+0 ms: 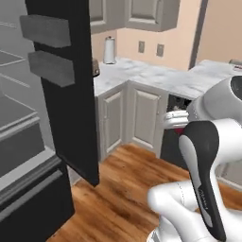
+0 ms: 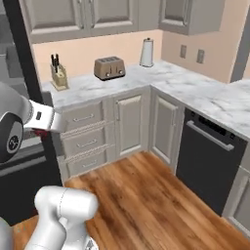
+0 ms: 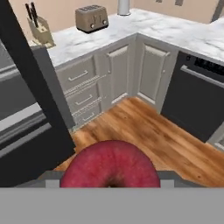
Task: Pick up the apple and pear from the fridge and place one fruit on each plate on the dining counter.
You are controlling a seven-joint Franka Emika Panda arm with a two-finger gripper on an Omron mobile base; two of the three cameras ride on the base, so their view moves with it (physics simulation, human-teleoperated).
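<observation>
The red apple (image 3: 109, 165) sits at the bottom of the hand view, held between my gripper's (image 3: 109, 180) fingers, which are shut on it. From the base views, the white hand with my gripper (image 1: 176, 124) hangs in mid-air over the wooden floor, and a sliver of red apple (image 2: 42, 132) shows under it. The fridge (image 1: 21, 123) stands open at the left, its black door (image 1: 66, 85) swung out between the hand and the shelves. The pear is out of view; part of the dining counter, with the edge of a plate on it, shows at the right of the left base view.
Cream corner cabinets (image 2: 132, 122) with a marble top carry a toaster (image 2: 109, 67), a knife block (image 2: 59, 75) and a paper towel roll (image 2: 147, 52). A black dishwasher (image 2: 210, 156) sits on the right. Wooden floor (image 2: 146, 200) lies open ahead.
</observation>
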